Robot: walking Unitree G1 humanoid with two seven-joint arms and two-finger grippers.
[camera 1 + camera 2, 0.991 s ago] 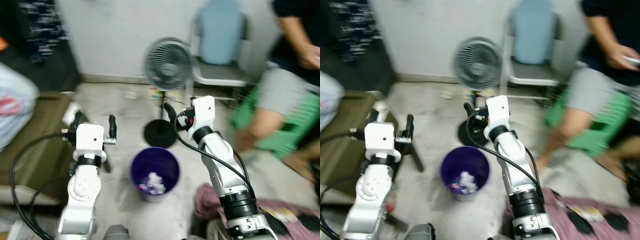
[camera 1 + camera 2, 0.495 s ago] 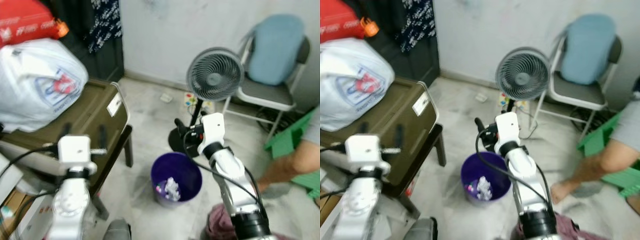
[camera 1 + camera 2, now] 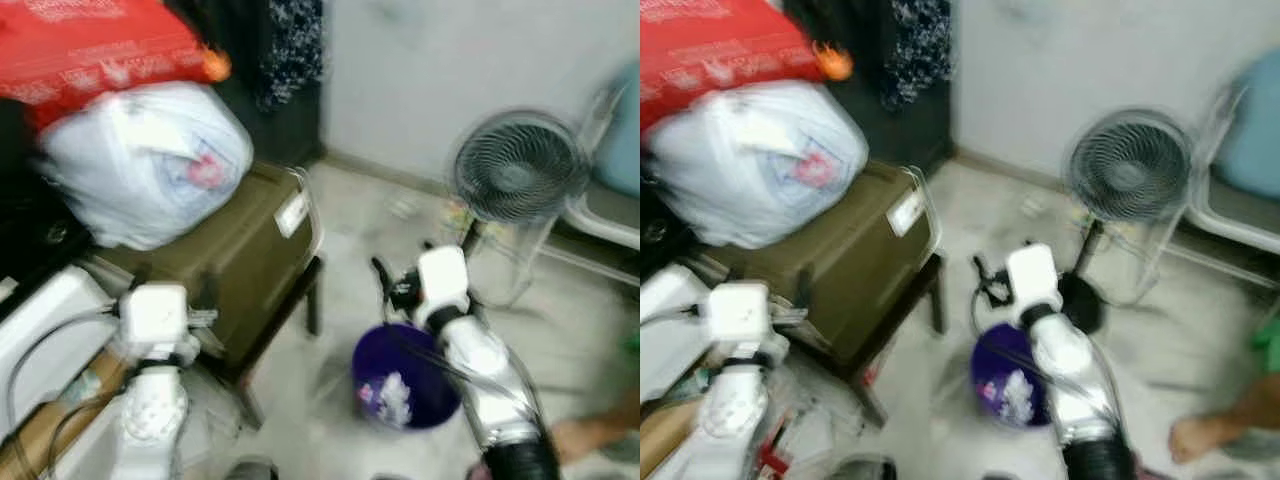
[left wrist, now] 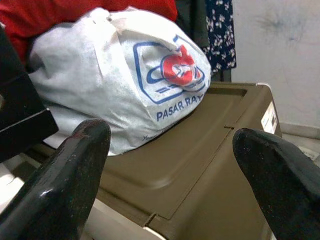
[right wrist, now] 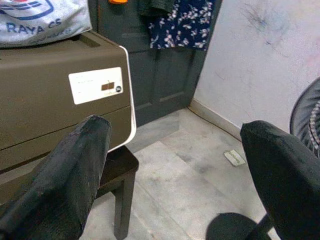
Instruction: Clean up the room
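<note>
The scene is motion-blurred. A white printed sack (image 3: 150, 165) sits on an olive-brown storage box (image 3: 225, 265) with a white label, and a red bag (image 3: 95, 45) is piled above the sack. On the pale floor stands a purple waste bin (image 3: 400, 385) holding crumpled white scraps. Just behind it rises a grey pedestal fan (image 3: 517, 167). The left gripper (image 3: 180, 300) is raised before the box; the right gripper (image 3: 385, 280) hangs by the bin's far rim, its fingers too smeared to judge.
</note>
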